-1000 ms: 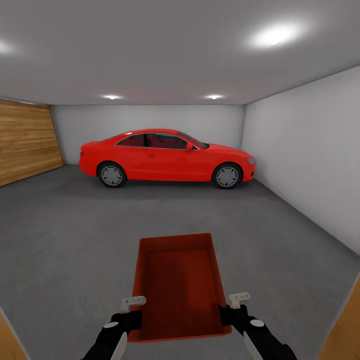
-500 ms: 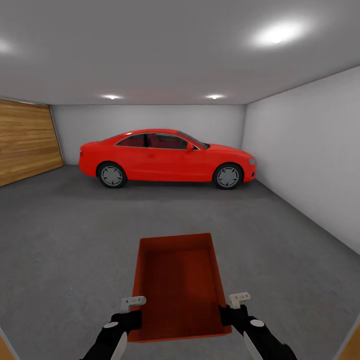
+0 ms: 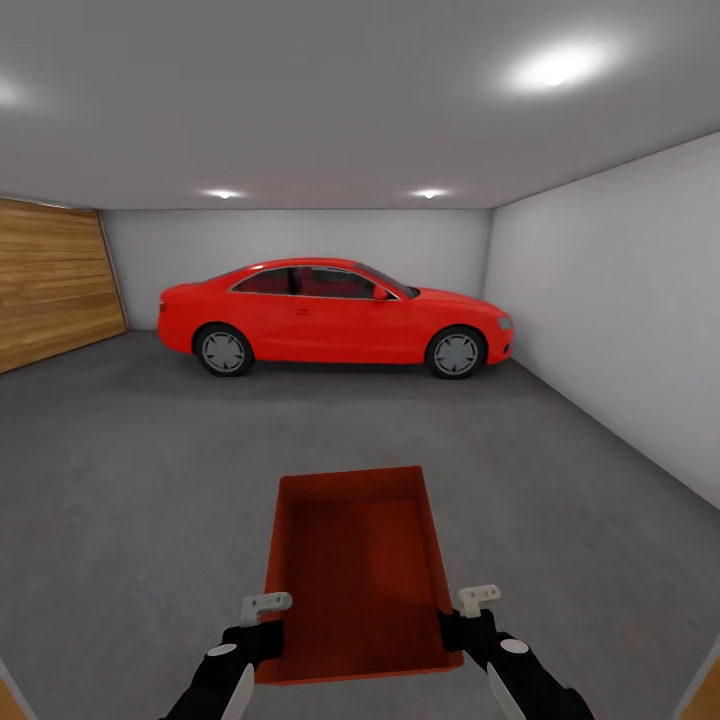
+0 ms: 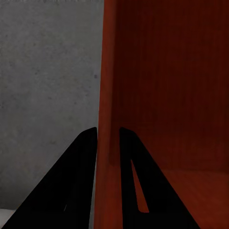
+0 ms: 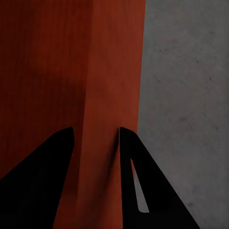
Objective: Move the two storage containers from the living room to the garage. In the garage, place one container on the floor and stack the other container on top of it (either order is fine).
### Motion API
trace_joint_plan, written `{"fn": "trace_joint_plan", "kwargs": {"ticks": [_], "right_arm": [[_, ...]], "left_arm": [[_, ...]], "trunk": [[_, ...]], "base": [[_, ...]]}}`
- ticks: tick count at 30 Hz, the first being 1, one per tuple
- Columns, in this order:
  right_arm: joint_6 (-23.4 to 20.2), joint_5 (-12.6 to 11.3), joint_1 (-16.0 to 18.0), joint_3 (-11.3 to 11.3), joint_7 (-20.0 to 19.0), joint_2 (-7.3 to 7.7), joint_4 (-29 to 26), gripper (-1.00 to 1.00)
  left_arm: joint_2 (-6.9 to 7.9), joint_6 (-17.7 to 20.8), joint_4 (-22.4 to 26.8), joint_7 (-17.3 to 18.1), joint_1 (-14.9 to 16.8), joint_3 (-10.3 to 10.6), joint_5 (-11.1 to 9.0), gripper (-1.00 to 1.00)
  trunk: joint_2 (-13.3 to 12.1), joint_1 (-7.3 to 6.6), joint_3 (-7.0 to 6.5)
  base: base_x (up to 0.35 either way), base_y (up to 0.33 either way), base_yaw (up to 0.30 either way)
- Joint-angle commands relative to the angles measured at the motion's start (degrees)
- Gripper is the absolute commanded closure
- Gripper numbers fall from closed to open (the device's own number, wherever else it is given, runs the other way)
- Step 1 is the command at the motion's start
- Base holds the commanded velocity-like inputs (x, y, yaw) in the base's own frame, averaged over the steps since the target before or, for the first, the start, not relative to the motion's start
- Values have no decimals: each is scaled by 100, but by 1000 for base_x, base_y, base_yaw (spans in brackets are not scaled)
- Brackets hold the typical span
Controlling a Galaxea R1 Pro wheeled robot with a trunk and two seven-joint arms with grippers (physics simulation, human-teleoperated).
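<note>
At your far left a horizontal wood-plank door point(image 3: 50, 285) closes off that side of the garage, and dark grey concrete floor point(image 3: 140, 470) runs from it across the room. Your left gripper point(image 3: 262, 618) is closed on the left wall of the storage container point(image 3: 355, 570); the left wrist view shows its two black fingers point(image 4: 83, 164) pinching that thin orange-red wall point(image 4: 107, 95) from both sides. You are holding the open-top bin low in front of you, centred between your arms, above the concrete. Beyond it a red car point(image 3: 335, 315) is parked side-on against the white back wall. Your right gripper point(image 3: 472, 612) is likewise clamped on the container's right wall point(image 5: 109, 71), a finger point(image 5: 136, 162) on either face. A plain white wall point(image 3: 620, 310) bounds the right side.
</note>
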State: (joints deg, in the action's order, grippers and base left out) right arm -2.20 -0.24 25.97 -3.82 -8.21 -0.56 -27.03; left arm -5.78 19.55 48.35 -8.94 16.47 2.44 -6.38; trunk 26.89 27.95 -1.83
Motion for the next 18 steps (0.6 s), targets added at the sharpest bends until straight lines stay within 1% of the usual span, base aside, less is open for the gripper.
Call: {"fn": "trace_joint_plan", "kwargs": {"ticks": [1,9,12,18], "right_arm": [[-25,-204,5,30,-329,3,9,100],[-26,-204,5,30,-328,3,6,100],[-26,-204,6,30,-330,3,8,100],[-26,-204,5,30,-330,3,6,100]], "left_arm": [[103,-233,17,-220,-3,19,234,100],[103,-233,17,-222,-3,19,234,100],[103,-233,17,-219,-3,19,234,100],[103,-233,17,-222,-3,19,234,100]], "trunk": [[3,3,2],[3,3,2],[3,3,2],[3,3,2]], "base": [[188,-14,0],[278,-78,0],[109,-38,0],[23,-8,0]]}}
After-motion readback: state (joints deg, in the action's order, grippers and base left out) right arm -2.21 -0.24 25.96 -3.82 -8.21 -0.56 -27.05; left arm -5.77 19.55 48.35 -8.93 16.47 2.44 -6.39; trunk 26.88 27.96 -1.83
